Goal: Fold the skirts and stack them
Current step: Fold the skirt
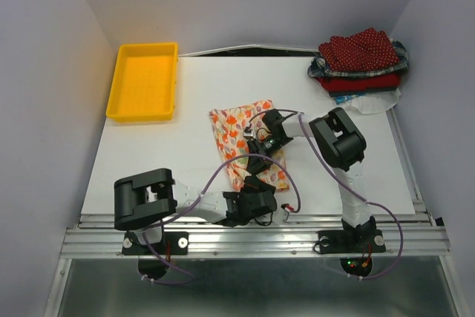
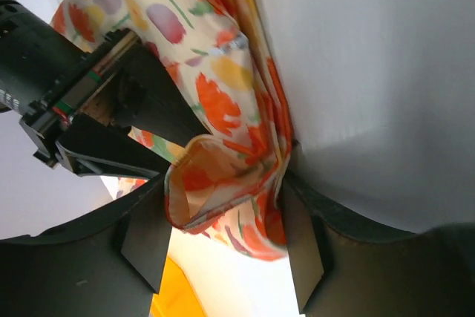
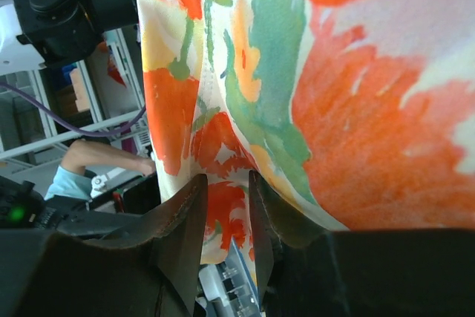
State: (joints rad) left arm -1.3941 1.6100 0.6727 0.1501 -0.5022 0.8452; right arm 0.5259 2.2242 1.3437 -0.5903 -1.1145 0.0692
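The cream floral skirt (image 1: 236,133) lies rumpled in the middle of the bench (image 1: 148,161), trailing toward its near edge. It looks like thin, light, limp cloth that will sag and slip from a shallow bite, so I judge a hem corner or a doubled edge the best place to take it. The right claw (image 3: 226,187) has its jaws part open around a fold of it, not yet pinching, the left claw (image 2: 226,217) stands spread around a loose, unsquashed loop of hem nearer the near edge, and the other skirts (image 1: 362,53) sit piled at the far right corner
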